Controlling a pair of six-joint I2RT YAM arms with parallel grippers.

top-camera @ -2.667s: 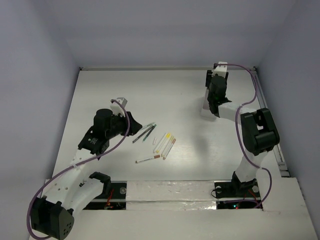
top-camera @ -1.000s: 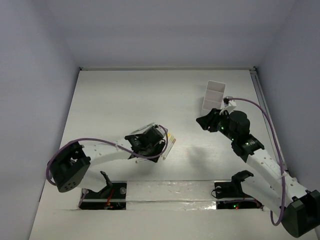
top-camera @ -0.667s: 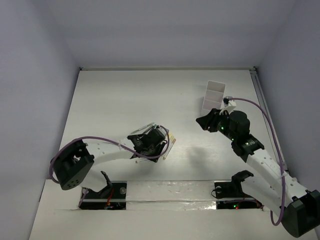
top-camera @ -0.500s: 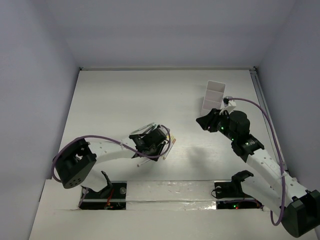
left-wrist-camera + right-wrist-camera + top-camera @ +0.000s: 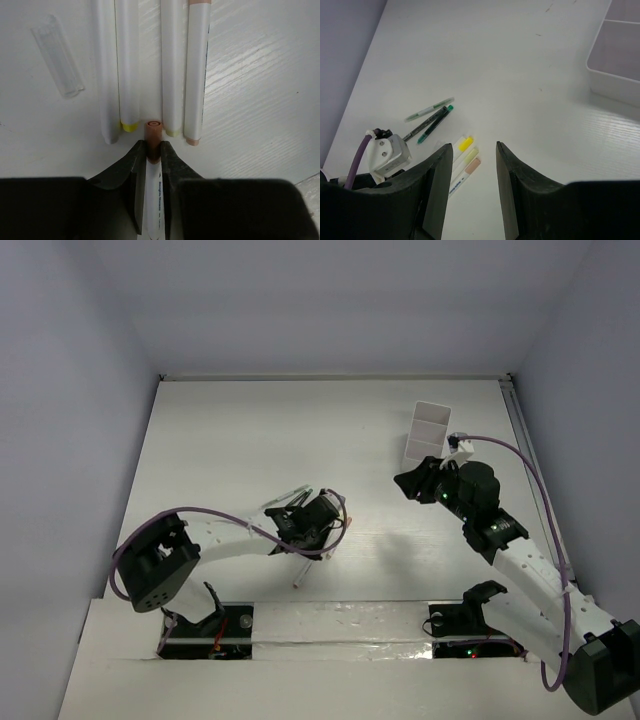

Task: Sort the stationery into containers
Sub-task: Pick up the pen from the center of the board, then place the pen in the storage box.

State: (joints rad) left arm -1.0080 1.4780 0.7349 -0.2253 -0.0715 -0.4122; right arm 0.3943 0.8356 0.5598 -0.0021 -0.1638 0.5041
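Pincer (image 5: 151, 146), left, low over table (image 5: 250, 75), tight around brown-tipped pen (image 5: 153, 128).

Tiny dark print on the barrel of the white marker (image 5: 153, 191) pinched in the left gripper (image 5: 150, 150), too blurred to read, nothing else legible anywhere.

White markers (image 5: 127, 65), yellow tips; pen (image 5: 152, 200) brown-red tip; white table (image 5: 260, 75).
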